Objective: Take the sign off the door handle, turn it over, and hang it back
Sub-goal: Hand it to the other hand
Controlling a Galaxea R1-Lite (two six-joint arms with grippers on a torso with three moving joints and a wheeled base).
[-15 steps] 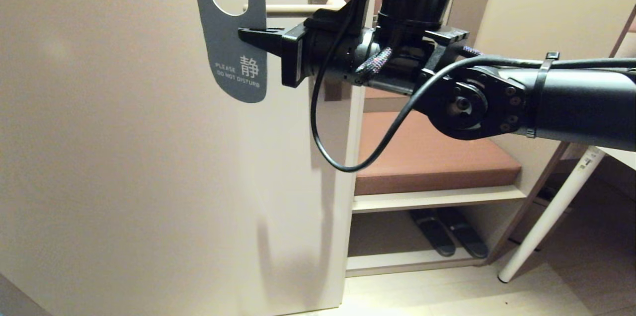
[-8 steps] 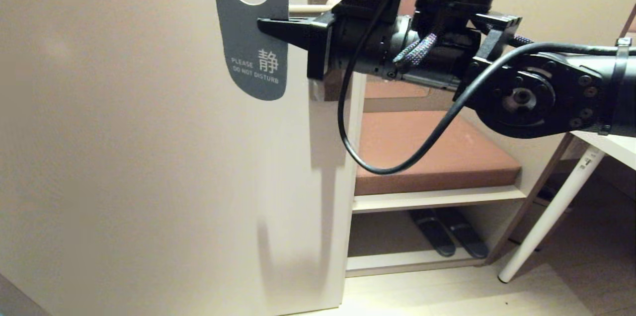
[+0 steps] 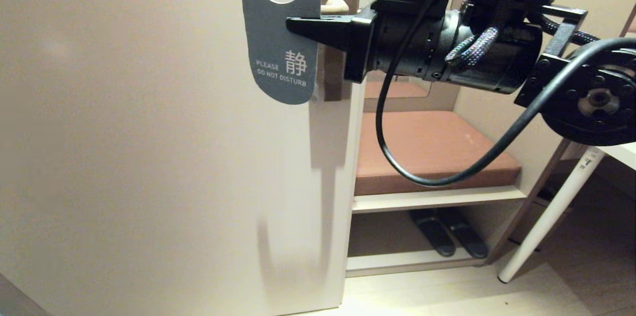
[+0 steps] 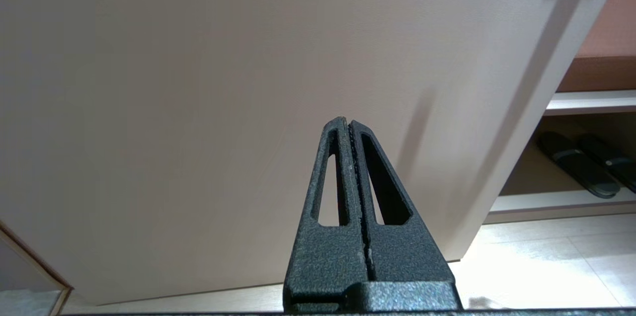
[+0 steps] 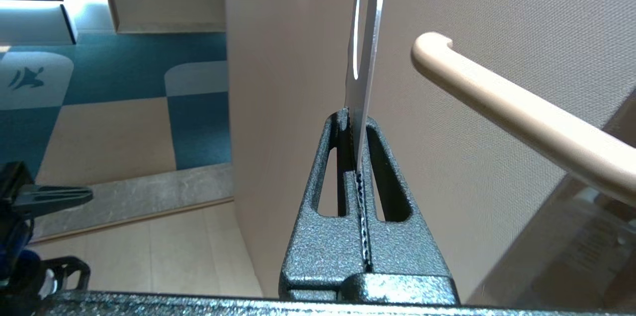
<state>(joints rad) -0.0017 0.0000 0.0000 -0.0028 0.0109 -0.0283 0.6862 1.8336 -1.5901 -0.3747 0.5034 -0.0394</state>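
The sign [image 3: 278, 52] hangs upright in front of the door [image 3: 149, 132], its blue-grey "PLEASE DO NOT DISTURB" face towards the head camera. My right gripper [image 3: 290, 23] reaches in level from the right and is shut on the sign's right edge below the hole. In the right wrist view the sign [image 5: 366, 33] stands edge-on between the jaws of my right gripper [image 5: 354, 117]. There it is off the door handle [image 5: 521, 117] and beside the handle's free end. Only the handle's root [image 3: 334, 6] shows past the sign. My left gripper [image 4: 350, 122] is parked low, shut and empty.
Right of the door's edge stands a bench with a brown cushion [image 3: 432, 152], and a pair of dark slippers [image 3: 447, 236] lies under it. A white table leg [image 3: 551, 211] slants at the far right. A black cable [image 3: 422, 174] loops down from the right arm.
My right gripper has carried the sign to the right across the door, from beyond the handle's free end to in front of the handle. The left arm has not moved.
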